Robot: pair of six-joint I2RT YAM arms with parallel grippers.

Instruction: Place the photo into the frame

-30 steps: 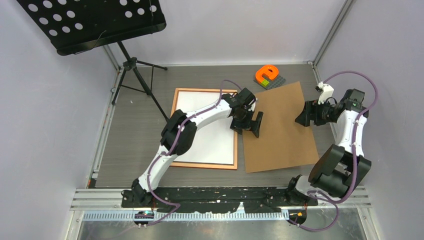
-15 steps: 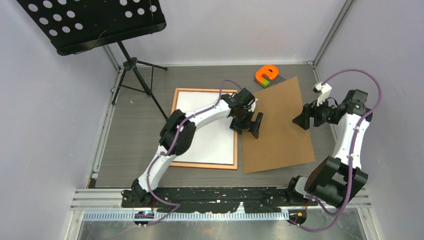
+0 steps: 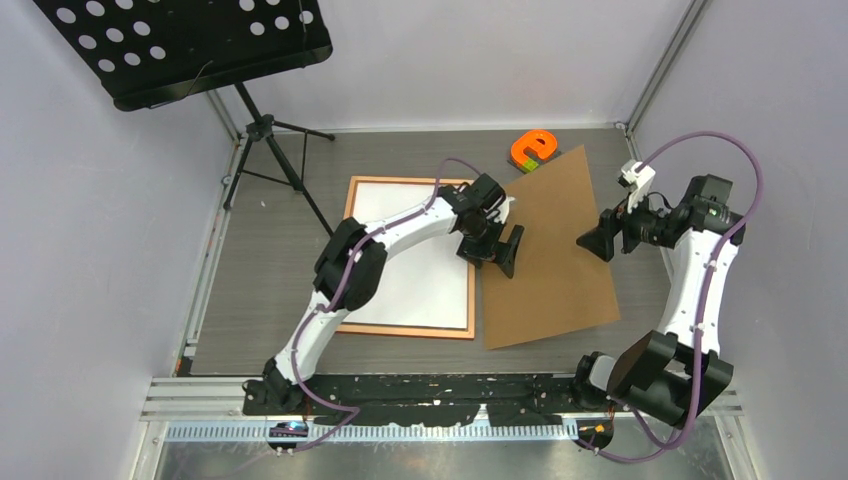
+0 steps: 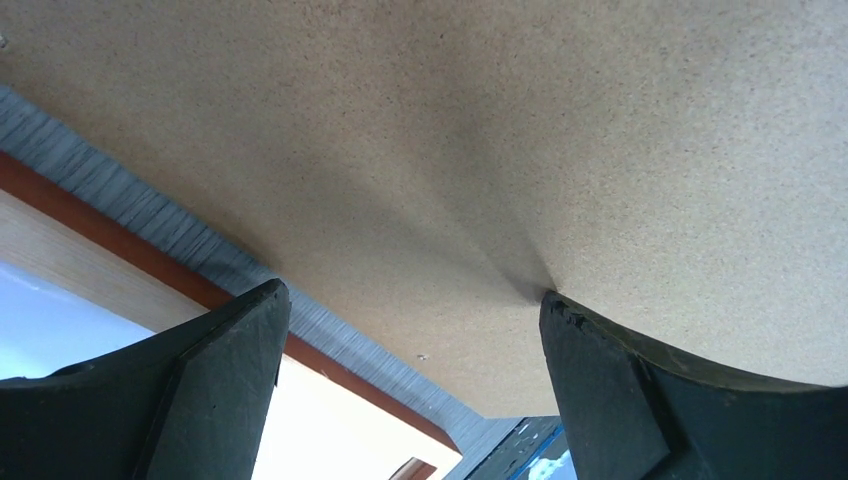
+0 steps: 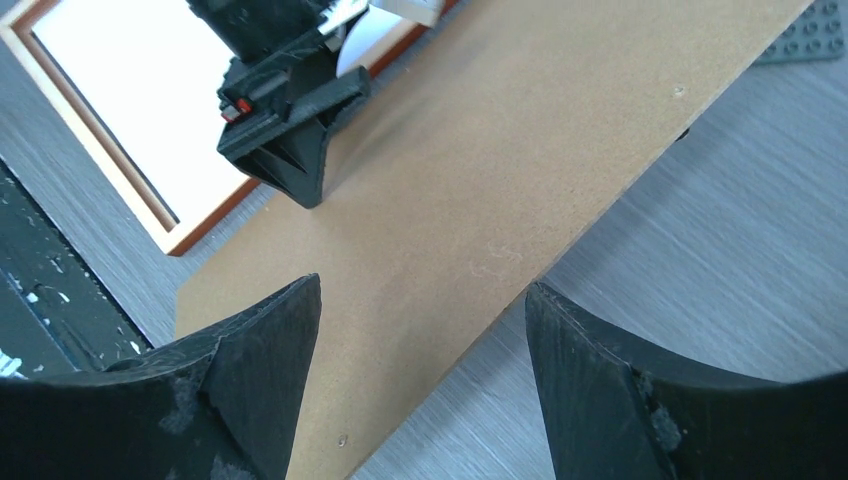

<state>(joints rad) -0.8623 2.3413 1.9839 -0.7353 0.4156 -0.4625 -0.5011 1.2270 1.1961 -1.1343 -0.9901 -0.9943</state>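
Observation:
The frame [image 3: 405, 330] lies flat at centre left, thin orange-brown border up. A white sheet fills it, the photo [image 3: 420, 290] with only its white back showing. A plain brown backing board [image 3: 550, 250] is tilted up to the right of the frame, its right edge raised off the table. My left gripper [image 3: 492, 255] stands open over the board's left edge, and in the left wrist view [image 4: 410, 295] one fingertip [image 4: 560, 310] touches the board [image 4: 500, 120], the other hanging beside the frame [image 4: 120, 240]. My right gripper [image 3: 588, 242] is open at the board's right edge, which runs between its fingers [image 5: 420, 285].
An orange block [image 3: 532, 148] sits on a grey studded baseplate [image 5: 810, 45] at the back, partly under the board's far corner. A black music stand [image 3: 180, 45] on a tripod [image 3: 270, 130] stands at the back left. Walls close in on both sides.
My right gripper has moved left and the board has swung with it, its far corner now reaching over the baseplate by the orange block. The left gripper has barely shifted.

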